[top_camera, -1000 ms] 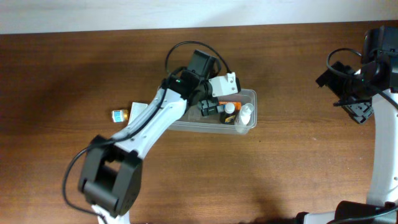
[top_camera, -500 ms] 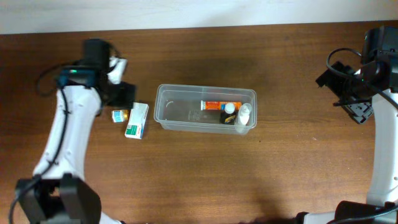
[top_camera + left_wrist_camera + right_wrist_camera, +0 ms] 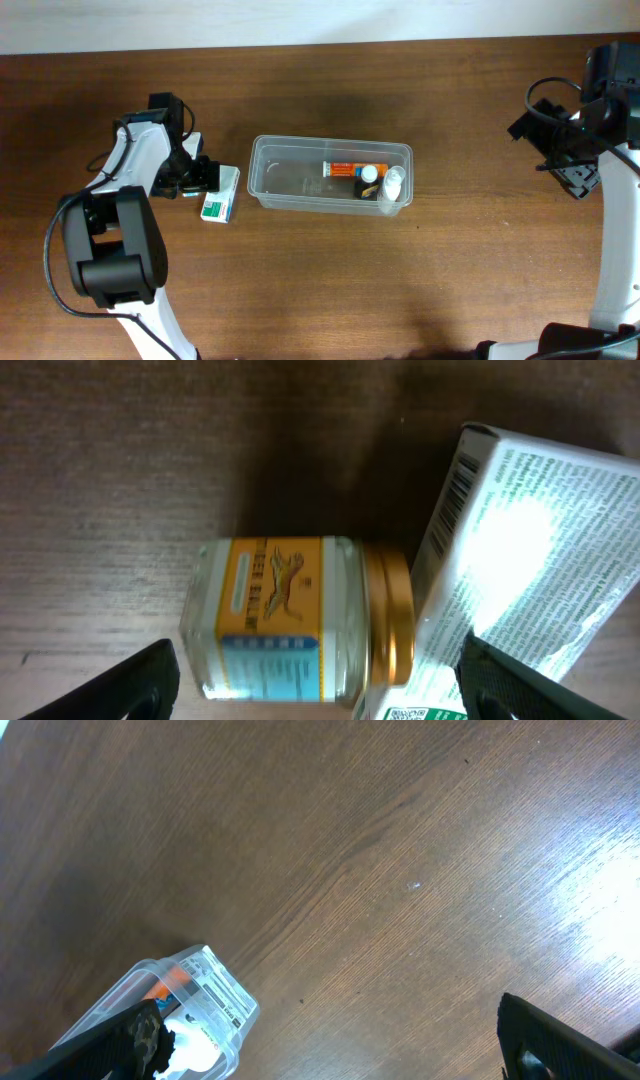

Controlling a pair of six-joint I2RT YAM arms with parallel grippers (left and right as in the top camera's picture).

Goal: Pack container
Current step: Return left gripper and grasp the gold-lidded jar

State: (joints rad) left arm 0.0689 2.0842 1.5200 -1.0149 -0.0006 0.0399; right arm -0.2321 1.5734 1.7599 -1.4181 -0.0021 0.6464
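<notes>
**Left fingers straddle a small jar beside the tub**

The clear rectangular plastic container [image 3: 290, 185] lies mid-desk [image 3: 450, 280], long axis left to right. Its left half is bare, and a small white bottle and a dark, white-capped one sit at its right end. Just to its left is a white-and-green cardboard box [image 3: 220, 193]. Next comes a yellow-labelled glass jar [image 3: 290, 620] on its side, gold lid towards the box. The left arm's fingers [image 3: 140, 678] are spread wide around the jar. The right arm's fingers [image 3: 560, 1040], also spread, hang well apart.
</notes>
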